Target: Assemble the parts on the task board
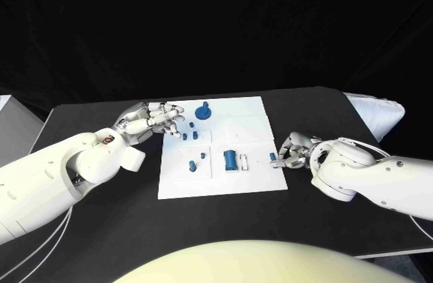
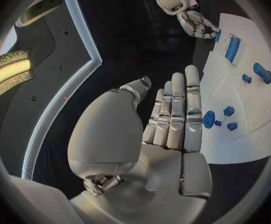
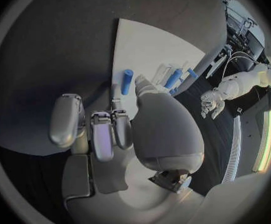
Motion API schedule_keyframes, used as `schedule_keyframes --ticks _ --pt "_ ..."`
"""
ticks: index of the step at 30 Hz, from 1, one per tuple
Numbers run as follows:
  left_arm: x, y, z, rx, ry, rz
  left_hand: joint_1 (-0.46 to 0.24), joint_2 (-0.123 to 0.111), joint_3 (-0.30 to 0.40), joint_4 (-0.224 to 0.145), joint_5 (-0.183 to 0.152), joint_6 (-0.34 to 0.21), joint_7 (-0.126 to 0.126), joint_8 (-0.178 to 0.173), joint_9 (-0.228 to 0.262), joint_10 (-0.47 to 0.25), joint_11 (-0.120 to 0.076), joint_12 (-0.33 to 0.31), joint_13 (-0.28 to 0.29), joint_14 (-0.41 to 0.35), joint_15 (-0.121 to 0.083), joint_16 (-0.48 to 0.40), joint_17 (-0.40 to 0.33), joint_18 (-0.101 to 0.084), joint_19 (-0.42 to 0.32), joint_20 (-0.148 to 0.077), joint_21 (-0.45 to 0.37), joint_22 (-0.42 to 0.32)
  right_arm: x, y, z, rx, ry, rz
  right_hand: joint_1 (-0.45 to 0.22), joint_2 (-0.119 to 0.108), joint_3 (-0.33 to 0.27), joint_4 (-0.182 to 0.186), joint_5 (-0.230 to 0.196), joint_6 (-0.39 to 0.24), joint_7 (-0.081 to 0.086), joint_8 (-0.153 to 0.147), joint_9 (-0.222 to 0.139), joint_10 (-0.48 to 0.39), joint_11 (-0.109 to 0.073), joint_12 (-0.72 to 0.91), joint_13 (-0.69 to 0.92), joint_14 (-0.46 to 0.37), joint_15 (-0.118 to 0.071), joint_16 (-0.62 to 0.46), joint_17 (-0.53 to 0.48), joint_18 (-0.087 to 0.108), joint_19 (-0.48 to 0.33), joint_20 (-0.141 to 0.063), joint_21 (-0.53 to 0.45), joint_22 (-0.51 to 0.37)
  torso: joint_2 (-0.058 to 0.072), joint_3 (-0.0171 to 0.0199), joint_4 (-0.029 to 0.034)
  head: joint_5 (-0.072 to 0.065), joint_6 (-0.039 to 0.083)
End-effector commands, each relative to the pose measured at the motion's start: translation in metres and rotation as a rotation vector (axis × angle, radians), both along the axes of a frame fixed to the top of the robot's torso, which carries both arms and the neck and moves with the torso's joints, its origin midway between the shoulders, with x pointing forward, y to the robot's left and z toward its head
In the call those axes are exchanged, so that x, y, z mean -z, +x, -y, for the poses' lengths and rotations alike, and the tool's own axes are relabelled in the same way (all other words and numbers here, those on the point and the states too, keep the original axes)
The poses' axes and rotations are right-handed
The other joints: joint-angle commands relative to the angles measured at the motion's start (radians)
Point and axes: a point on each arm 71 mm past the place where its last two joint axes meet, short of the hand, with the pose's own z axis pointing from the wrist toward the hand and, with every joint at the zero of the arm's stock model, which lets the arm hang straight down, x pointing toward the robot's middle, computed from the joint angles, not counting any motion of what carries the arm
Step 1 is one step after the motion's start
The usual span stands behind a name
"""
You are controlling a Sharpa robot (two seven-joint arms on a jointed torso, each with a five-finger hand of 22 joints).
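1. Two hands work at opposite edges of the white task board, which lies in the middle of the black table.
2. The left hand rests at the board's far left corner with fingers straight and together, holding nothing; small blue parts lie just beside its fingertips.
3. The right hand sits at the board's right edge with fingers curled near a small blue peg; whether it actually pinches the peg cannot be told.
4. Likely risk: a loose pinch could drop or tip the peg, and it might roll off the edge.
5. Another risk: the left hand could brush the small parts and scatter them.
6. A blue round piece and a long blue cylinder stand between the hands and crowd the working space.
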Motion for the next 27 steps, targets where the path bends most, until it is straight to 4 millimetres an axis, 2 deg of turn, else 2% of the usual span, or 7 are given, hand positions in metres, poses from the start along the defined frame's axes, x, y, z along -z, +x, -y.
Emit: schedule_keyframes --ticks 1,9,20,21,22,24,27 --pt "-0.001 -0.001 0.001 0.003 -0.014 0.002 -0.001 0.01 -0.006 0.003 -0.001 -0.001 0.005 -0.004 -0.001 -0.008 0.001 0.005 0.002 -0.01 0.002 0.007 0.004 -0.002 -0.009 0.002 0.007 0.002 -0.001 0.001 -0.002 -0.001 -0.021 0.029 0.007 0.01 -0.007 0.0 0.004 0.006 -0.007 0.008 0.005 0.03 -0.008 -0.005 0.162 0.091 -0.007 0.005 0.209 -0.005 0.056 -0.01 -0.004 0.143 0.0 0.0001 -0.0008 0.002 0.0" --pt "0.0 -0.001 0.001 0.007 -0.012 -0.003 0.001 0.012 -0.006 0.004 -0.001 -0.004 0.007 -0.006 -0.001 -0.014 0.002 0.006 0.004 -0.017 0.004 0.014 0.012 -0.002 -0.014 0.003 0.01 0.005 -0.001 0.004 -0.007 -0.012 -0.035 0.046 0.036 0.013 -0.01 -0.003 0.004 0.005 -0.011 0.024 0.026 0.029 -0.012 -0.007 0.162 0.091 -0.011 0.005 0.21 -0.005 0.056 -0.013 -0.007 0.143 0.0 0.0011 -0.0009 0.004 0.0" --pt "0.0 -0.002 0.001 0.015 -0.009 -0.009 0.001 0.014 -0.008 0.006 -0.001 -0.011 0.01 -0.011 -0.002 -0.024 0.006 0.007 0.007 -0.029 0.007 0.021 0.022 -0.003 -0.022 0.005 0.013 0.01 0.006 0.008 -0.013 -0.05 -0.089 0.042 0.121 0.007 0.002 -0.013 0.005 -0.023 -0.008 0.036 0.056 0.02 -0.011 -0.019 0.154 0.091 -0.011 0.004 0.208 -0.004 0.055 -0.014 -0.02 0.142 0.0 0.0017 -0.0012 0.006 0.0" --pt "0.0 -0.002 0.001 0.015 -0.009 -0.009 0.001 0.014 -0.008 0.006 -0.001 -0.011 0.01 -0.011 -0.002 -0.024 0.006 0.007 0.007 -0.029 0.007 0.021 0.022 -0.003 -0.022 0.005 0.013 0.01 0.007 0.008 -0.014 -0.054 -0.093 0.037 0.126 0.005 0.003 -0.014 0.002 -0.026 -0.007 0.036 0.057 0.019 -0.01 -0.02 0.153 0.091 -0.01 0.003 0.208 -0.004 0.054 -0.014 -0.022 0.141 0.0 0.0014 -0.0013 0.006 0.0" --pt "0.0 -0.002 0.001 0.015 -0.009 -0.009 0.001 0.014 -0.008 0.006 -0.001 -0.011 0.01 -0.011 -0.002 -0.024 0.006 0.007 0.007 -0.029 0.007 0.021 0.022 -0.003 -0.022 0.005 0.013 0.01 0.008 0.008 -0.014 -0.06 -0.099 0.029 0.136 0.003 0.009 -0.01 -0.022 -0.03 -0.005 0.037 0.061 0.017 -0.008 -0.023 0.151 0.09 -0.009 0.003 0.207 -0.003 0.054 -0.013 -0.025 0.141 0.0 0.0011 -0.0016 0.007 0.0" --pt "0.0 -0.002 0.001 0.016 -0.008 -0.01 0.001 0.014 -0.008 0.006 -0.001 -0.012 0.011 -0.011 -0.002 -0.026 0.006 0.007 0.007 -0.031 0.007 0.022 0.024 -0.003 -0.024 0.005 0.014 0.011 0.009 0.007 -0.015 -0.067 -0.106 0.018 0.143 -0.001 0.017 -0.007 -0.041 -0.033 -0.004 0.038 0.065 0.015 -0.007 -0.026 0.149 0.09 -0.008 0.002 0.207 -0.003 0.053 -0.013 -0.027 0.141 0.0 0.0011 -0.0017 0.007 0.0" --pt "0.0 -0.002 0.001 0.017 -0.008 -0.011 0.001 0.014 -0.008 0.007 -0.001 -0.013 0.011 -0.012 -0.002 -0.027 0.007 0.007 0.007 -0.032 0.008 0.023 0.025 -0.003 -0.024 0.005 0.014 0.012 0.012 0.006 -0.017 -0.081 -0.118 -0.002 0.154 -0.006 0.024 -0.009 -0.044 -0.037 -0.004 0.038 0.067 0.012 -0.007 -0.03 0.146 0.09 -0.007 0.002 0.206 -0.002 0.052 -0.012 -0.033 0.139 -0.001 0.0008 -0.0019 0.006 0.0"
